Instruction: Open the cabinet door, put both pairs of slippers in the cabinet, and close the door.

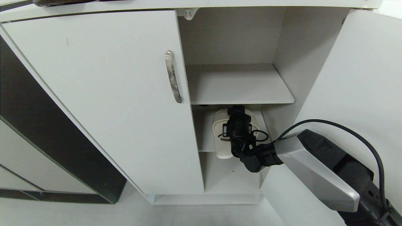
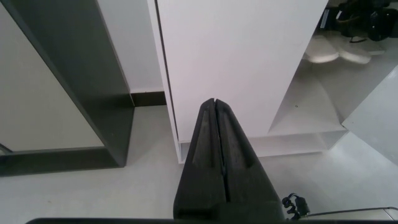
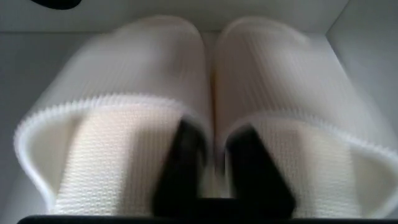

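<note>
Under the upper shelf (image 1: 238, 84) of the cabinet (image 1: 232, 37), in the middle compartment: right gripper (image 1: 237, 112), opening to let go of a white pair of slippers (image 1: 220, 135). Seen from the right wrist as two dark fingers (image 3: 183, 155), one pushed into each slipper's opening, opening away from the two neighbouring inner walls. Pair of slippers side by side, toes toward the cabinet's back wall, heels toward the gripper's wrist. Placed over the lower shelf (image 1: 204, 139), heels hanging out past its front edge. Contact between soles and shelf: cannot tell.

Right of the compartment, open door (image 1: 355, 94), swung wide, with the right arm passing in front of it. Left of the compartment, closed door (image 1: 103, 94) with a metal handle (image 1: 172, 77) near its inner edge.

Out in front of that closed door, above the pale floor (image 2: 112, 180): left gripper (image 2: 214, 102), fingers pressed flat against each other, nothing between them, well apart from the slippers. From the left wrist, same slippers (image 2: 336, 50) up in the open compartment, heels over the shelf edge.
</note>
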Robot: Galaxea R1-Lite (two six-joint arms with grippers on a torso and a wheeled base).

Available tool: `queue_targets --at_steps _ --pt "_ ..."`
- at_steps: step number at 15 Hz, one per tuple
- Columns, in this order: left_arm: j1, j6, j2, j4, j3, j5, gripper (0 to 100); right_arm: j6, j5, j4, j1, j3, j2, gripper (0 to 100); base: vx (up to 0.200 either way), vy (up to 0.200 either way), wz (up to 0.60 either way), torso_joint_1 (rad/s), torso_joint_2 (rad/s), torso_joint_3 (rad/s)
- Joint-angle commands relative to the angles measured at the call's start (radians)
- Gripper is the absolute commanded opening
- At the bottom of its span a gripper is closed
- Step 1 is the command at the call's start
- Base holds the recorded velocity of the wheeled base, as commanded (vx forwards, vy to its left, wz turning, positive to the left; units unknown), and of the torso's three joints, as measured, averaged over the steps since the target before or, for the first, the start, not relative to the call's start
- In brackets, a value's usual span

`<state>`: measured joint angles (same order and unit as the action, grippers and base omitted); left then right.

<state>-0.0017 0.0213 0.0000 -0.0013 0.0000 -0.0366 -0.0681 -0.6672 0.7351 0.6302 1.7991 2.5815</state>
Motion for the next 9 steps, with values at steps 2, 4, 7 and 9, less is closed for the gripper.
queue_targets --at_steps 2,4,7,9 --pt "0.0 0.0 0.002 0.0 0.0 0.0 0 0.001 -0.003 0.001 0.002 -0.006 0.003 100 0.0 0.0 0.0 0.0 0.0 0.0" --pt "0.0 0.0 0.002 0.0 0.0 0.0 0 -0.001 -0.011 0.009 0.013 -0.049 -0.027 100 0.0 0.0 0.0 0.0 0.0 0.0" --pt "0.0 0.0 0.002 0.0 0.0 -0.002 0 -0.002 -0.035 0.079 0.055 -0.241 -0.153 100 0.0 0.0 0.0 0.0 0.0 0.0" --pt "0.0 -0.001 0.002 0.0 0.0 -0.002 0 -0.002 -0.052 0.136 0.105 -0.417 -0.264 100 0.0 0.0 0.0 0.0 0.0 0.0"
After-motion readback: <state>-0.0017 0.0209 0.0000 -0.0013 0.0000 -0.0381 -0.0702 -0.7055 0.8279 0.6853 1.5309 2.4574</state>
